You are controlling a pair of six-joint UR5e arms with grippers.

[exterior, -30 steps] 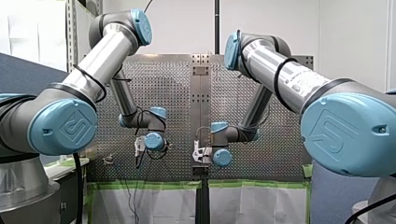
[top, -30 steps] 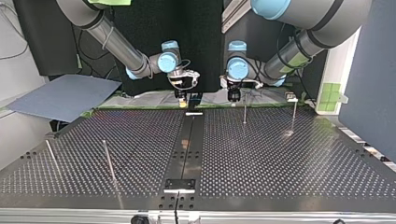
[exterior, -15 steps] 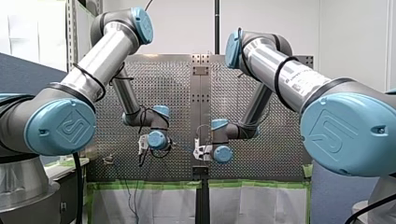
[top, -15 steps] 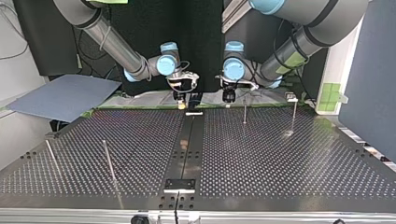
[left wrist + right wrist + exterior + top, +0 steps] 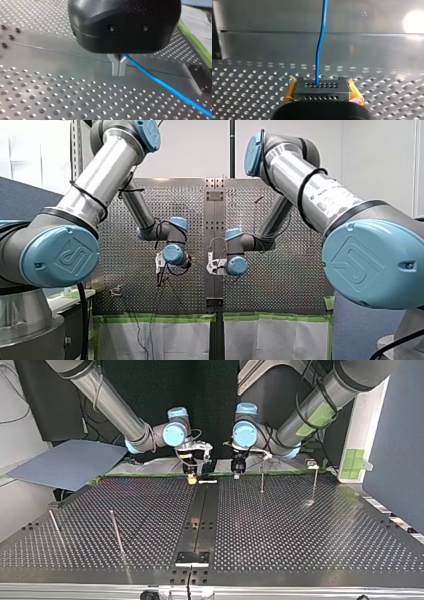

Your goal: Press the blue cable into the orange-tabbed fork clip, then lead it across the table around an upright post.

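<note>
Blue cable (image 5: 160, 81) is held above the table (image 5: 310, 535), strung btwn both grippers close to the centre rail (image 5: 200, 515), at the edge nearest the arm bases.

Left gripper (image 5: 118, 67): black shell, bare metal fingers (image 5: 115, 68) pinched together on the cable, which leaves sideways & slopes down over the perforated plate. Right gripper (image 5: 322, 91): dark drilled block at its tip w/ yellow pads (image 5: 289, 94) either side. It looks closed on the cable too; the line runs straight ahead of it w/ a slight kink.

Handling, my guess: thin, light, round plastic jacket, smooth, so it may slide thru metal tips if tugged hard. It holds a gentle curve, so semi-stiff over a short span, floppy over a long one. Best taken close on either side of the spot that must seat, short span taut, so it presses in w/o buckling.

Can't make out the orange-tabbed clip in any view. Thin upright posts (image 5: 262, 480) stand on the table nearby. The plate is shiny steel, dotted w/ holes.
</note>
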